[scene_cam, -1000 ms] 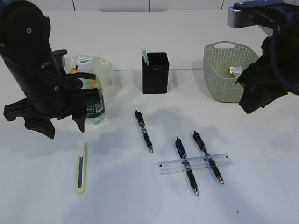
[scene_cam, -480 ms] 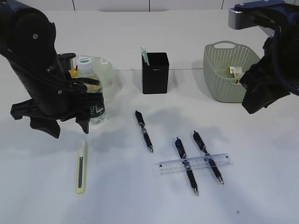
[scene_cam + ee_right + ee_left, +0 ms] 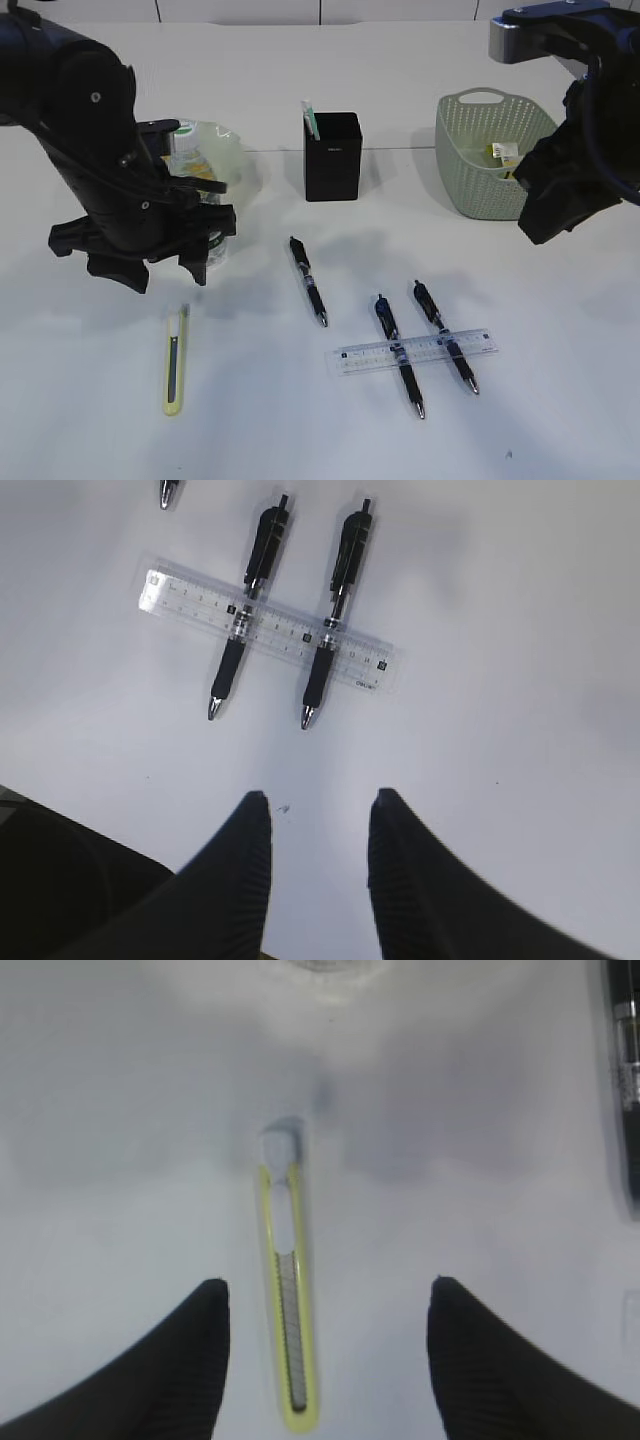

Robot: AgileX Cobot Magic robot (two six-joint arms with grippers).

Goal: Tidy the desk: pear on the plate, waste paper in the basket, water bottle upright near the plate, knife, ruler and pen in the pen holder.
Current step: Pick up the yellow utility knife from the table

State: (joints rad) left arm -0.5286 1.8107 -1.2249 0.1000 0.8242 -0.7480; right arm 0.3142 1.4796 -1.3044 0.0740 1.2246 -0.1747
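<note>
Three pens on the white desk in front of the pen holder [image 3: 332, 155]: one pen [image 3: 308, 280] lying alone just ahead of the holder, two more pens [image 3: 398, 353] [image 3: 445, 335] further forward and right, both lying across a clear ruler [image 3: 416, 351]. Yellow knife [image 3: 175, 358] flat on the desk, forward and well left of the holder, blade end toward the holder. Left of the holder, a plate [image 3: 233, 152] with a yellow fruit mostly hidden behind the arm, and a water bottle [image 3: 198, 190] standing upright just in front of the plate. Right of the holder, a green basket [image 3: 478, 150] with a scrap of paper [image 3: 502, 152] inside.

Left gripper [image 3: 328, 1310] hovering above the knife, jaws spread wide to either side of the handle, touching nothing. Right gripper [image 3: 318, 825] raised near the basket, looking down on the ruler, jaws narrowly apart and empty.
</note>
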